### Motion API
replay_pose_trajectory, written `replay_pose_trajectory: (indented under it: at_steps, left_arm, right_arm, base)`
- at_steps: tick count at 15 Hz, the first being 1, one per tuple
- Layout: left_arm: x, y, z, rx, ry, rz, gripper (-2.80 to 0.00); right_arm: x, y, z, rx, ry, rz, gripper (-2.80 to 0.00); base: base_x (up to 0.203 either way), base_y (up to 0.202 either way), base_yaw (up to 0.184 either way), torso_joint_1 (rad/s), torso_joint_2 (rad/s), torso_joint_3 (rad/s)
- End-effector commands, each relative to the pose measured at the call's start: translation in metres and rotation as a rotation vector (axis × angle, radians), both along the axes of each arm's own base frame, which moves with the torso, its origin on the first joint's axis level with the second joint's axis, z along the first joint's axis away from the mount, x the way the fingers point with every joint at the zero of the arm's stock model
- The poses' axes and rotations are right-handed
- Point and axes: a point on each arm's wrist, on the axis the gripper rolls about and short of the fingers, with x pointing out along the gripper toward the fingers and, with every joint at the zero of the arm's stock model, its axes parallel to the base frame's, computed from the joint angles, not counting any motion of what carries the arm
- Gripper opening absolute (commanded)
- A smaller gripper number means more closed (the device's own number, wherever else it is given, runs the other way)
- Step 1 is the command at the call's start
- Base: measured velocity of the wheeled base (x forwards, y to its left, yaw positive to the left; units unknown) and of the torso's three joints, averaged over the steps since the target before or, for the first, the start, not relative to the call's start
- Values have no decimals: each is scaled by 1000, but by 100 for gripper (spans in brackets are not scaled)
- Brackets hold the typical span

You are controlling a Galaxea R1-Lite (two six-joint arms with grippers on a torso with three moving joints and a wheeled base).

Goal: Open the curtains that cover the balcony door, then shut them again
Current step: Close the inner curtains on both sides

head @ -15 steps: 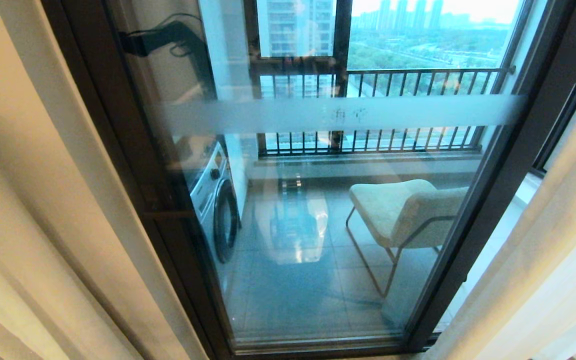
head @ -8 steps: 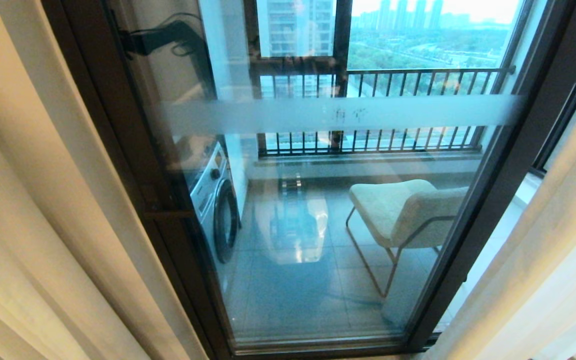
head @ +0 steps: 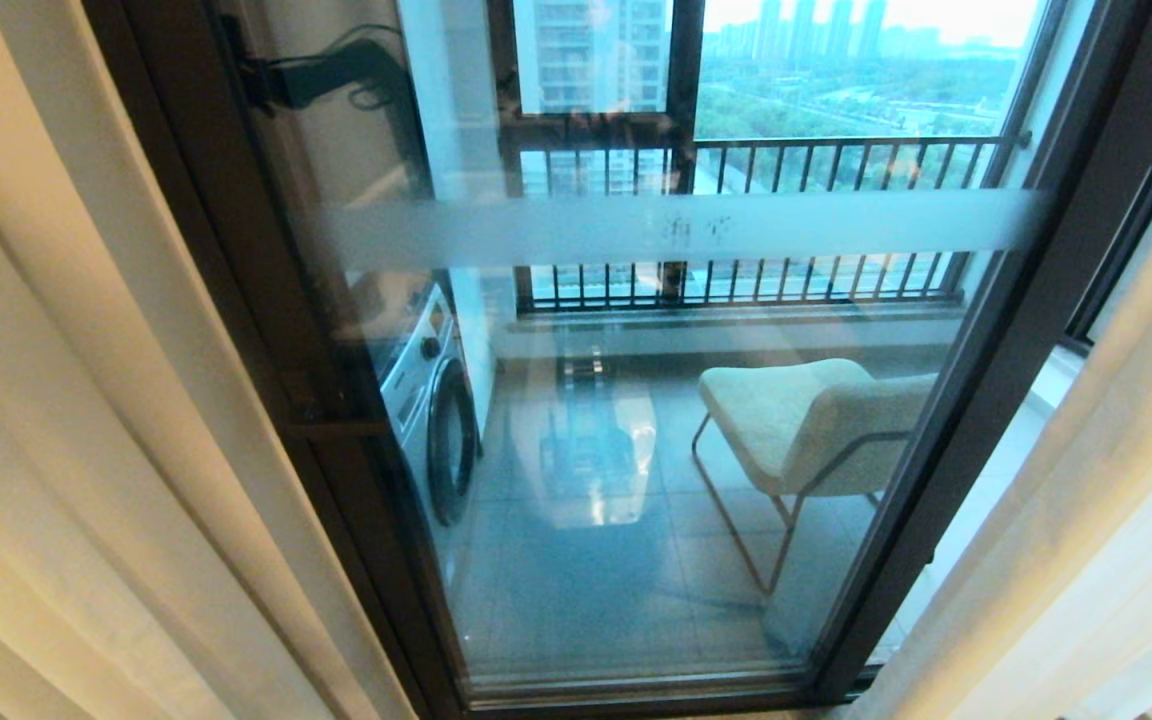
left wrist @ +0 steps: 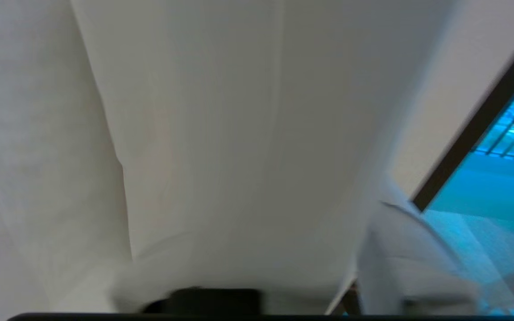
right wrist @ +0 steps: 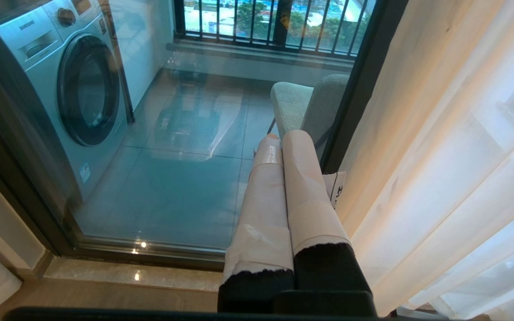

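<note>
The curtains (head: 86, 420) hang parted at both sides of the balcony door (head: 636, 400); the right gripper (right wrist: 283, 147) has its 2 fingers (right wrist: 301, 178) pressed together beside the right drape; the left fingers are apart, but how far, and whether they are moving, I cannot tell.

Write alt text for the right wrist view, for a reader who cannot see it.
The right end effector, its two tape-wrapped fingers pressed together and holding nothing, points at the balcony door, which stands uncovered. Through the glass are a front-loading washing machine and a pale chair; the curtains hang gathered beside the door frame.
</note>
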Motion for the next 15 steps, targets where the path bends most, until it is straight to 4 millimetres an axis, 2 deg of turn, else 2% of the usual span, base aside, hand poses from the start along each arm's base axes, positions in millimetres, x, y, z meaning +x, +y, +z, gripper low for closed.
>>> replay_pose_trajectory:
  at_steps: [1, 6, 10, 15]
  left_arm:
    - [-7, -9, 6, 11, -11, -6, -280]
    - [-13, -27, 5, 10, -9, -33, -280]
    - [-10, -52, 16, 16, -44, -107, -280]
    - [-8, -79, 21, 1, -82, -194, -280]
  right_arm:
    - [0, 0, 0, -1, 1, 1, -280]
    - [0, 0, 0, -1, 1, 1, -280]
    - [0, 0, 0, -1, 1, 1, -280]
    - [0, 0, 0, -1, 1, 1, -280]
  base:
    - [0, 0, 0, 0, 0, 0]
    - [0, 0, 0, 0, 0, 0]
    - [0, 0, 0, 0, 0, 0]
    - [0, 0, 0, 0, 0, 0]
